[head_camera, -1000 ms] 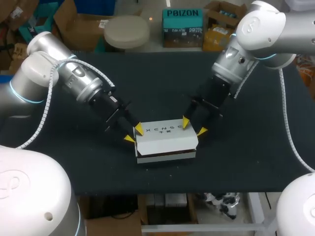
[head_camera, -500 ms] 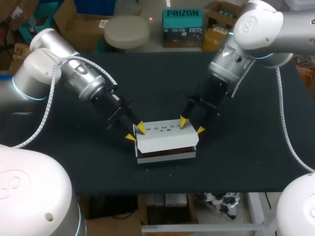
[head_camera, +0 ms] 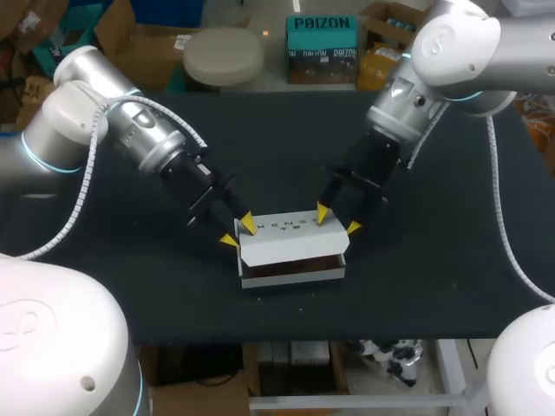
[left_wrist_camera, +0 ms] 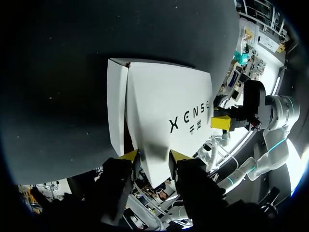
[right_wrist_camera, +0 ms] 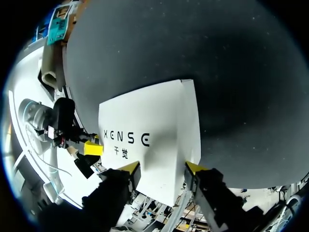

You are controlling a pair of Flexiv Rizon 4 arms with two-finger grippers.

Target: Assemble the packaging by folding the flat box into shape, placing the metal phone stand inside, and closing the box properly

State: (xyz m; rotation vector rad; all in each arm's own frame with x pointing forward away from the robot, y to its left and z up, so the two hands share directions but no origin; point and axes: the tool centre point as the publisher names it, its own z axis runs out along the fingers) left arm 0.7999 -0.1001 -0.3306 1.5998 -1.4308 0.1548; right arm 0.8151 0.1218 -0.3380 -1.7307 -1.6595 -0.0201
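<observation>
White box (head_camera: 293,247) lies on the table (head_camera: 434,286), head view, lid (head_camera: 290,232) ajar in front. Left wrist view: your left gripper (left_wrist_camera: 154,155) straddles a lid corner, spread. Right wrist view: right gripper (right_wrist_camera: 163,167) likewise spread; both are easing the lid up.

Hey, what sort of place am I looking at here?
Most likely a robotics lab or test bench. A left arm and a right arm come in over a black table, and both are set at the lid of a single white box.
</observation>
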